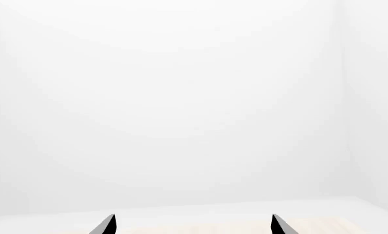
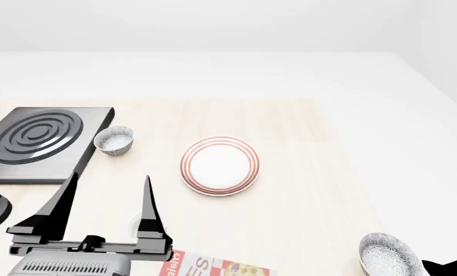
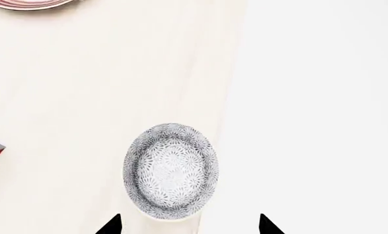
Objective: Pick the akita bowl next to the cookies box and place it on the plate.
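Right hand [image 3: 188, 225] spread, empty, above akita bowl [image 3: 171, 170]

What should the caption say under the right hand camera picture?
Open right gripper hovering over the akita bowl near the table edge.

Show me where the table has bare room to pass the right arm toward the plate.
Bare tabletop lies open between the plate and the akita bowl near the front right edge. The far strip behind the plate is bare too. It is crowded on the left: stove plate, second bowl, left pincer and cookies box.
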